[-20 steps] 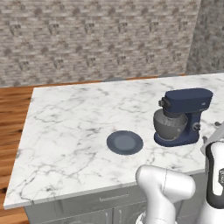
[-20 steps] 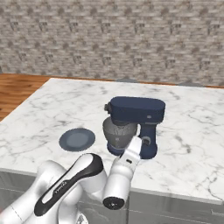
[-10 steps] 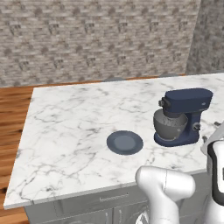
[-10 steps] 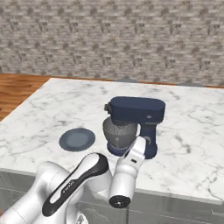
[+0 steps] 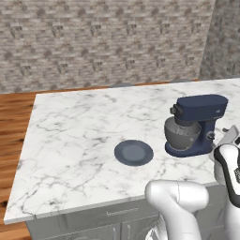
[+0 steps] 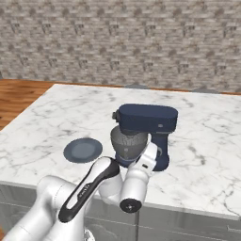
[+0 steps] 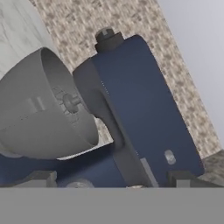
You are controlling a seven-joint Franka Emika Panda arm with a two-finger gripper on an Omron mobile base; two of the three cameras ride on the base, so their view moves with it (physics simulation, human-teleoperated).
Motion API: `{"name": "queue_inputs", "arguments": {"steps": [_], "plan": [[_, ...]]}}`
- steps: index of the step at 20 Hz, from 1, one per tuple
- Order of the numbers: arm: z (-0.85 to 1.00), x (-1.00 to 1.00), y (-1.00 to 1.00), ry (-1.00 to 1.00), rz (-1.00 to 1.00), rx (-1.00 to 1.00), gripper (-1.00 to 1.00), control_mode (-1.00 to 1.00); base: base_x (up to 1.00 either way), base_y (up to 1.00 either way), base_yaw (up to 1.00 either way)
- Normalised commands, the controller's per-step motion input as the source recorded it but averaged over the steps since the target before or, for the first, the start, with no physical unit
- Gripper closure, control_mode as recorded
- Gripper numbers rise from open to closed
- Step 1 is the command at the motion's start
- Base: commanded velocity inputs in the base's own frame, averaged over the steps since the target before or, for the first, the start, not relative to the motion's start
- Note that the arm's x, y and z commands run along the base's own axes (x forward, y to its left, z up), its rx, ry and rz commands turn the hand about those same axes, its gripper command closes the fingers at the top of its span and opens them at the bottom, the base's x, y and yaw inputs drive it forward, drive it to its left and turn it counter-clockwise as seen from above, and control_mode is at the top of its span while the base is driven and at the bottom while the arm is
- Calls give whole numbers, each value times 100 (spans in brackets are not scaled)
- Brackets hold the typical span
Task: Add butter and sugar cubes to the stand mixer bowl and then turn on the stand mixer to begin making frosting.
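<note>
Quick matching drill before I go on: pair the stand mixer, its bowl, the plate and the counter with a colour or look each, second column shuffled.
Things:
1. stand mixer
2. stand mixer bowl
3. plate
4. counter

Looks:
A. white marble with grey veins
B. grey metal, deep and round
C. navy blue, bulky head
D. dark blue-grey, flat and round

Pairs: 1-C, 2-B, 3-D, 4-A
</note>
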Motion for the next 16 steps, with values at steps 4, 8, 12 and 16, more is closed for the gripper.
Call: {"name": "queue_inputs", "arguments": {"steps": [4,8,12,16], "plan": [[-17,15,-15,0,0,0,-100,-100,0,0,0],[-17,7,-21,0,0,0,-100,-100,0,0,0],[-17,9,-19,0,0,0,-100,-100,0,0,0],[-14,17,-12,0,0,0,-100,-100,0,0,0]]}}
